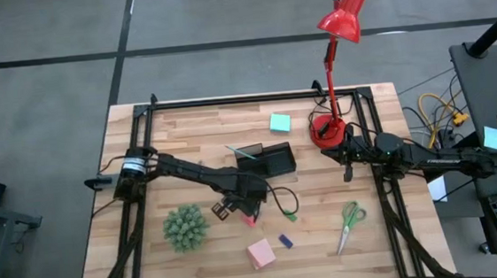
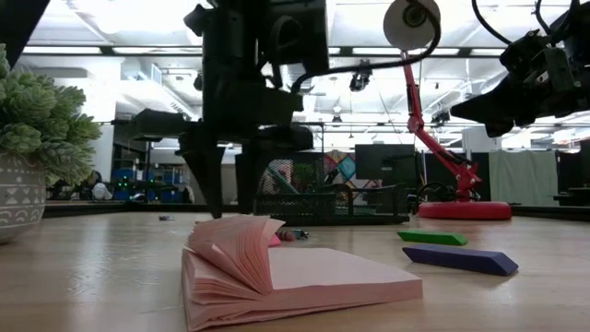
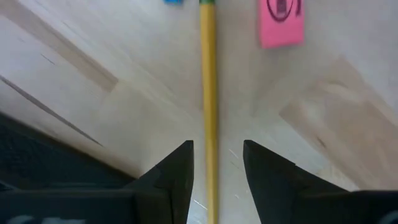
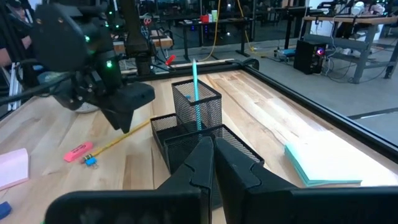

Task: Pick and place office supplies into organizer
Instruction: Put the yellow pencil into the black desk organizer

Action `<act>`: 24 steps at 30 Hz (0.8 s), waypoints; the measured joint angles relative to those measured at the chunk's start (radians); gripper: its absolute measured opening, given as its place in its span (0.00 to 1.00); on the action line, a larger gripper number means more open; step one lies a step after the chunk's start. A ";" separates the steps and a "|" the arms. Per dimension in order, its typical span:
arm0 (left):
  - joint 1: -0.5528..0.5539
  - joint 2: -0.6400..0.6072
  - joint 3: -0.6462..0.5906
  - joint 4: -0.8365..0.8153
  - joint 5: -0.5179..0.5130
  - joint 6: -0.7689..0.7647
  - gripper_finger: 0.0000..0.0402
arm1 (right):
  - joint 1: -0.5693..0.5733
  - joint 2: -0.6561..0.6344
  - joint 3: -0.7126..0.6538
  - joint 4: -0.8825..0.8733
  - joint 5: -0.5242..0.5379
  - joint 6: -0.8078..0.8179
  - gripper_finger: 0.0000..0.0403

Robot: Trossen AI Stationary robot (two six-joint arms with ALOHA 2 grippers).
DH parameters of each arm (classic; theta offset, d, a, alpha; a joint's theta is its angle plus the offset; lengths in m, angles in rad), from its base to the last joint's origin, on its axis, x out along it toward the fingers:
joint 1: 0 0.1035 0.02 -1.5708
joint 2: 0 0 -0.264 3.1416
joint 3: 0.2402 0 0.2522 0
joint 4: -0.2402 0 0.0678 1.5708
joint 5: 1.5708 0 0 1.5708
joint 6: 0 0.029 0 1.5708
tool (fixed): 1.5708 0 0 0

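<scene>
In the low view the pink sticky-note pad (image 2: 286, 277) lies nearest on the counter (image 2: 111, 277), its pages fanned up and hiding what sits behind. Beyond it the left gripper (image 3: 216, 163) stands with fingers parted, straddling the yellow pencil (image 3: 208, 93), which lies flat between them; its lower end is cut off. A pink eraser (image 3: 281, 23) lies past it. Farther back is the black organizer (image 4: 186, 134) with a teal pen (image 4: 196, 93) upright inside. The right gripper (image 4: 211, 155) hovers closed and empty near the red lamp (image 1: 332, 131).
</scene>
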 joint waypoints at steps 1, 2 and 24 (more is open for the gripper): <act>0.005 0.000 -0.008 0.000 0.003 0.000 0.31 | 0.000 0.000 0.000 0.000 0.000 0.000 0.02; 0.011 0.000 -0.016 -0.001 0.004 0.000 0.31 | 0.000 0.000 0.000 0.000 0.000 0.000 0.02; 0.084 -0.005 -0.083 0.028 0.068 0.104 0.29 | 0.000 0.000 0.000 0.000 0.000 0.025 0.02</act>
